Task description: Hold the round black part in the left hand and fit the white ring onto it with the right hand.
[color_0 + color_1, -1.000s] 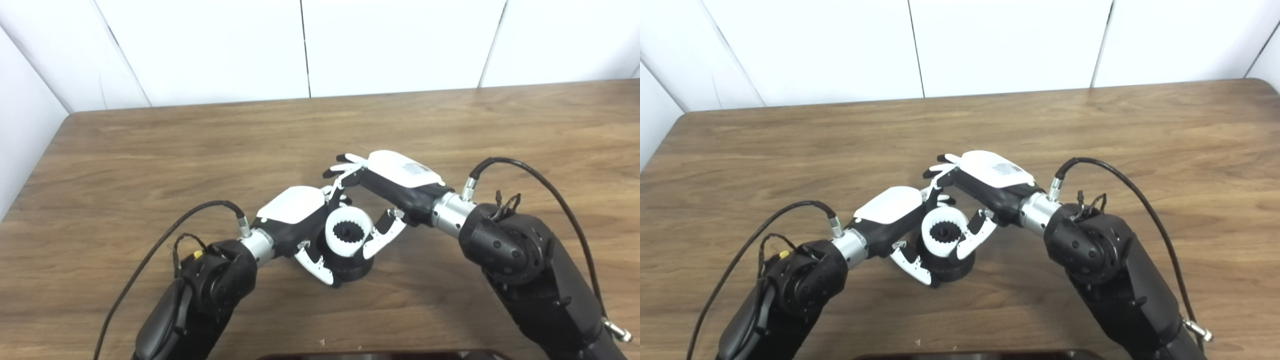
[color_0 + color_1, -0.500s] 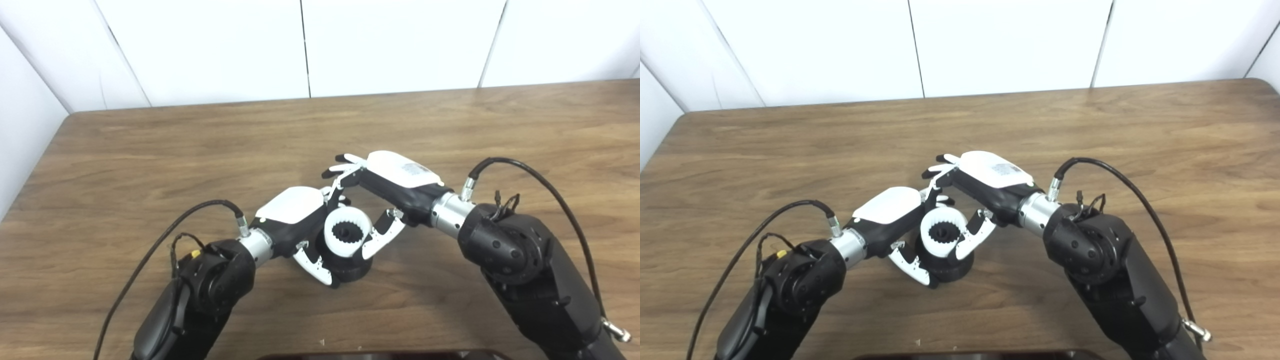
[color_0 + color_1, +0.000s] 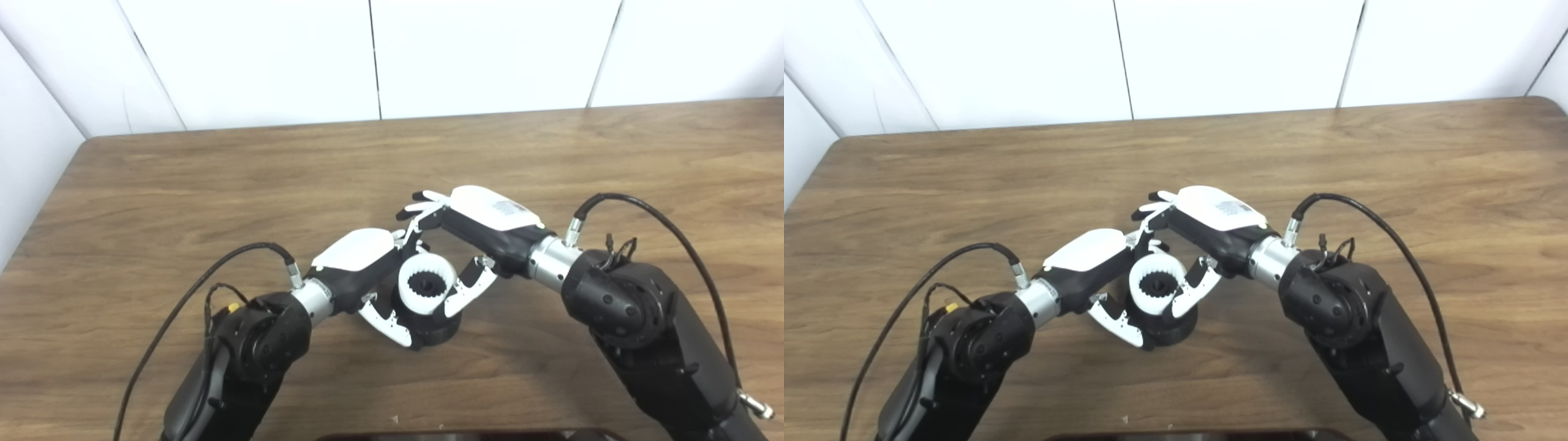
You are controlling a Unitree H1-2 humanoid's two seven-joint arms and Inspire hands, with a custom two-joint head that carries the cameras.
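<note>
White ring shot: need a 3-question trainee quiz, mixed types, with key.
1. True or false: the white ring lies flat on the table, apart from the black part.
2. Multiple choice. Where do the left hand and right hand meet?
A. at the far edge
B. around the ring, mid-table
C. by the right edge
3. Fill in: the ring's inner face is lined with ____.

Key:
1. False. It sits on top of the black part, between both hands.
2. B.
3. Teeth; a dark toothed hub shows through its middle.
</note>
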